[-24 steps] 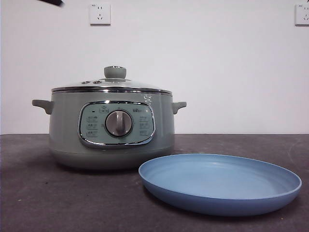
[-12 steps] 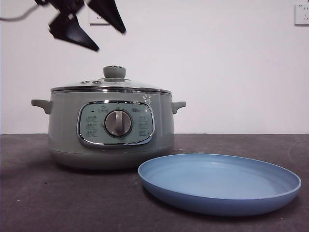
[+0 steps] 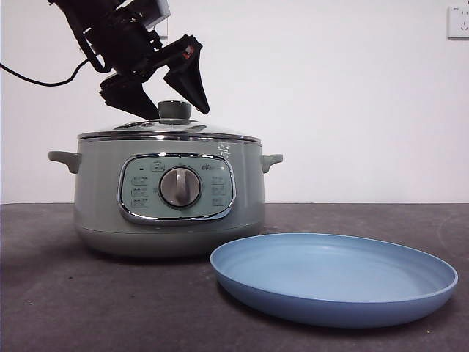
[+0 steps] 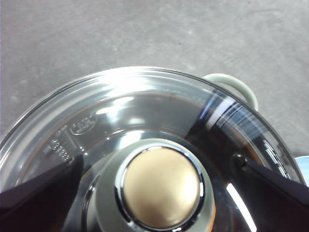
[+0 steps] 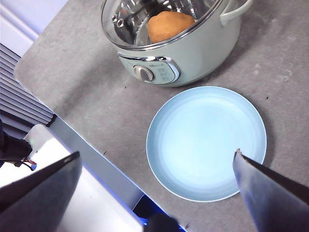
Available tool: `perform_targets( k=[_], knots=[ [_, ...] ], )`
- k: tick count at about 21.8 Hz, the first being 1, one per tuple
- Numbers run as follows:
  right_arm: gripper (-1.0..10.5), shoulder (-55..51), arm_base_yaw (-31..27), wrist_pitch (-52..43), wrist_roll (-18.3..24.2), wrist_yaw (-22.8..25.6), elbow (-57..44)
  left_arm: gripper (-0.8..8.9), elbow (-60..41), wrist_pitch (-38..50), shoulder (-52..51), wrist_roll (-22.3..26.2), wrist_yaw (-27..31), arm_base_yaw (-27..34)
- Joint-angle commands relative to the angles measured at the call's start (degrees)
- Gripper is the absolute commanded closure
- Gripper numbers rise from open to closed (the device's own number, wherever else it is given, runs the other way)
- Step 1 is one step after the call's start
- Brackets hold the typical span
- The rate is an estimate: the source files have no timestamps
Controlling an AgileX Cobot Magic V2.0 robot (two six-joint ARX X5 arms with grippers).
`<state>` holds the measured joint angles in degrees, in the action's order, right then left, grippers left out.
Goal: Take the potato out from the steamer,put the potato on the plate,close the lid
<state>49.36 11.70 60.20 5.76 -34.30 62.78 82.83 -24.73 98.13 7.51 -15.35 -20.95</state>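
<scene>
We count one steamer [image 3: 168, 194] at left, its lid [image 3: 170, 126] seated, one potato [image 5: 170, 25] inside. The left gripper [image 3: 174, 108] straddles the knob, jaws spread. One empty plate [image 3: 333, 277] sits rightward. The right gripper [image 5: 157, 166] hangs spread above.

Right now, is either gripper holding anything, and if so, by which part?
Nothing is held. The left gripper is open with a jaw on each side of the lid's knob, not closed on it. The right gripper is open and empty.

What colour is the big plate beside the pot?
Matte light blue all over, no pattern. The plate shows best in the right wrist view.
</scene>
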Motion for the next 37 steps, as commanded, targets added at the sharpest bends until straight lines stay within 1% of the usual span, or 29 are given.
perform_targets(
  k=[1,4,11,12,16,20,25,27,29,31,33,34,36,37],
  knots=[
    [2.7,0.04,0.09,-0.13,-0.31,0.17,0.17,1.48,0.11,-0.09,0.26,0.72,0.48,-0.24],
    [2.7,0.04,0.09,-0.13,-0.31,0.35,0.17,4.04,0.11,-0.98,0.24,0.7,0.66,-0.24],
    [2.7,0.07,0.09,-0.13,-0.31,0.35,0.17,8.12,0.11,-1.95,0.24,0.63,0.31,-0.24],
    [2.7,0.11,0.09,-0.13,-0.31,0.35,0.17,8.24,0.11,-1.97,0.24,0.52,0.31,-0.24],
    [2.7,0.15,0.09,-0.13,-0.31,0.35,0.17,8.22,0.15,-1.95,-0.2,0.26,0.33,-0.24],
    [2.7,0.15,0.09,-0.37,-0.31,0.35,0.17,8.23,0.15,-1.81,-2.69,0.24,0.35,-0.17],
    [2.7,2.43,0.11,-4.74,-0.33,0.13,0.17,8.22,0.15,-1.9,-8.94,0.2,0.7,0.09],
    [2.7,4.44,0.13,-8.04,-0.37,0.04,0.17,8.23,0.15,-2.89,-12.48,0.17,1.95,0.07],
    [2.7,7.3,1.14,-12.52,-1.95,-0.28,0.17,8.23,0.15,-5.84,-16.83,0.0,2.27,0.28],
    [2.7,11.15,3.43,-17.09,-2.91,-0.2,0.48,8.22,0.15,-10.14,-21.57,-0.15,2.6,0.46],
    [2.7,16.59,6.12,-19.93,-2.89,0.42,2.62,8.22,0.15,-14.43,-26.38,-0.2,4.07,0.5],
    [2.7,19.96,7.72,-20.35,-2.84,1.55,4.76,8.22,0.15,-16.5,-28.79,-0.22,4.94,0.61],
    [2.7,27.12,10.88,-20.55,-1.2,4.74,10.29,8.23,0.15,-21.11,-33.55,-0.2,5.55,1.25],
    [2.7,29.68,11.78,-20.48,-0.63,5.22,12.55,8.22,0.15,-22.82,-35.17,-0.22,6.19,1.4]
  ],
)
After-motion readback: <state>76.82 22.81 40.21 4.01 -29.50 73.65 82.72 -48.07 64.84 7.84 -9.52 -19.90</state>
